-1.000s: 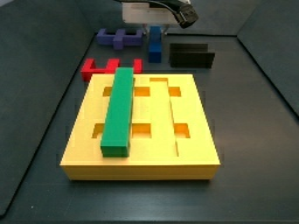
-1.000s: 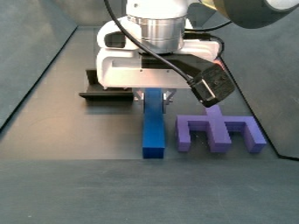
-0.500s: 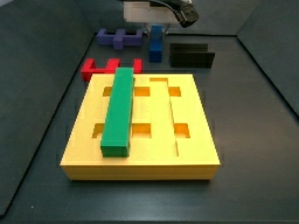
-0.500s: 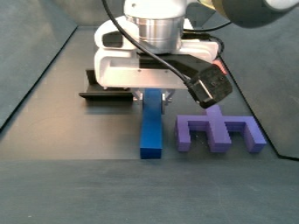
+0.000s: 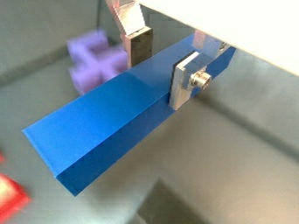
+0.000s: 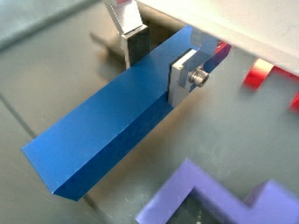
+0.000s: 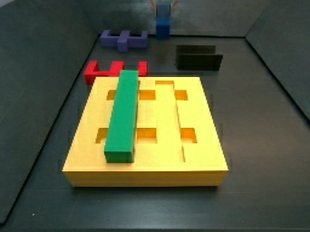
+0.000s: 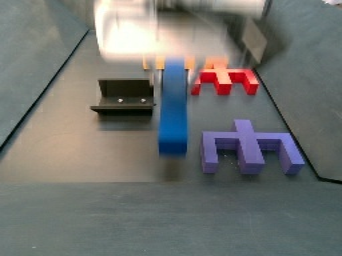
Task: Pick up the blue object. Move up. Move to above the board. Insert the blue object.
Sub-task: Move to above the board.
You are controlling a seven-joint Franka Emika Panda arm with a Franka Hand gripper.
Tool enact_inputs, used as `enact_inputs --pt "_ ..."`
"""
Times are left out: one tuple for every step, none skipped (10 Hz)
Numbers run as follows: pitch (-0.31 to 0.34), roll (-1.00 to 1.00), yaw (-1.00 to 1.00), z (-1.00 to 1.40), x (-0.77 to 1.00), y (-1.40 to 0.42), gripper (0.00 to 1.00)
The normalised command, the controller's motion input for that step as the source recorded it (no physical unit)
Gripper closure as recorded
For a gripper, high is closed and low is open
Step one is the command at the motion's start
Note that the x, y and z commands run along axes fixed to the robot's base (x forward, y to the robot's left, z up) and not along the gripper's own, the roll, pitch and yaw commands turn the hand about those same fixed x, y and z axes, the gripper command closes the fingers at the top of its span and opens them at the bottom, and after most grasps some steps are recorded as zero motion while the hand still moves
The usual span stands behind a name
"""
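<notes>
We see the gripper [image 5: 162,61] clamped around the middle of the blue object [image 5: 122,118] (rigid, smooth, likely tip-heavy), the board [image 7: 151,136] at six o'clock

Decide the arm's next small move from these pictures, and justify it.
Probably carry on toward the grooved yellow-orange board: the pincer is shut on the long royal-blue bar, already lifted near the back, the board's groove beside the green bar lying free.
</notes>
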Motion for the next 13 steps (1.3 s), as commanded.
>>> enact_inputs --pt "0.049 0.00 -0.01 1.40 -0.03 -0.01 1.00" --pt "0.024 0.02 0.00 1.40 0.00 0.00 1.00" --pt "0.046 0.03 0.00 1.40 0.01 0.00 1.00" --pt "0.075 0.03 0.00 1.40 0.00 0.00 1.00" --pt "0.070 0.02 0.00 0.95 0.02 0.00 1.00" --pt "0.070 0.01 0.00 0.40 0.04 0.01 1.00" --pt "0.067 0.01 0.00 0.19 0.05 0.01 1.00" --pt "0.317 -0.12 0.04 0.17 -0.13 -1.40 1.00" --pt "0.289 -0.09 0.04 0.16 -0.13 -1.40 1.00" --pt "0.155 -0.02 0.02 0.16 -0.13 -1.40 1.00" --pt "0.079 -0.04 0.02 0.16 -0.13 -1.40 1.00" --pt "0.042 -0.02 0.02 0.16 -0.14 -1.40 1.00" --pt "0.024 -0.02 0.02 0.16 -0.14 -1.40 1.00"
